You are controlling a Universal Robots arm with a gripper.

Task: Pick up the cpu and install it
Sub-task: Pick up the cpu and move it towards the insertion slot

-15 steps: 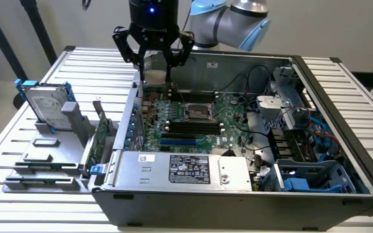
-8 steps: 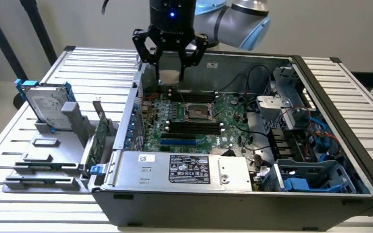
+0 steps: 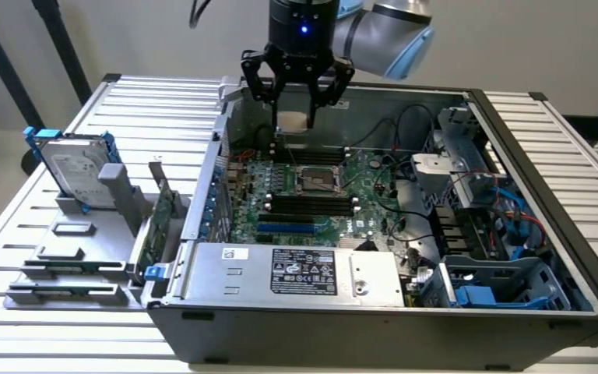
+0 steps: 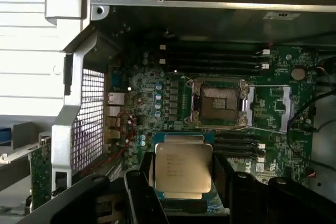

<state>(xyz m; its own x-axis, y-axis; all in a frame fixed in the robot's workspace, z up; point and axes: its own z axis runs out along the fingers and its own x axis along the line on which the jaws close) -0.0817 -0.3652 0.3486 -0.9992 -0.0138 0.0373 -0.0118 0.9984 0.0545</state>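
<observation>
Now, in the exterior view you see the tool (image 3: 297, 109) hanging over the far part of the open computer case (image 3: 382, 335), which sits on the slatted bench (image 3: 153, 93). Its jaws stand partly spread and are clamped on the cpu (image 3: 295, 120), held in the air above the motherboard (image 3: 372, 210), beyond the socket (image 3: 318, 181). The hard drive (image 3: 72, 167) stands upright in a holder at the exterior view's left, outside the case.

In the wrist view you see the cpu (image 4: 182, 167) gripped between two dark fingers (image 4: 135, 192), its metal top facing the camera. The open socket (image 4: 220, 103) lies on the board below, apart from the chip.
</observation>
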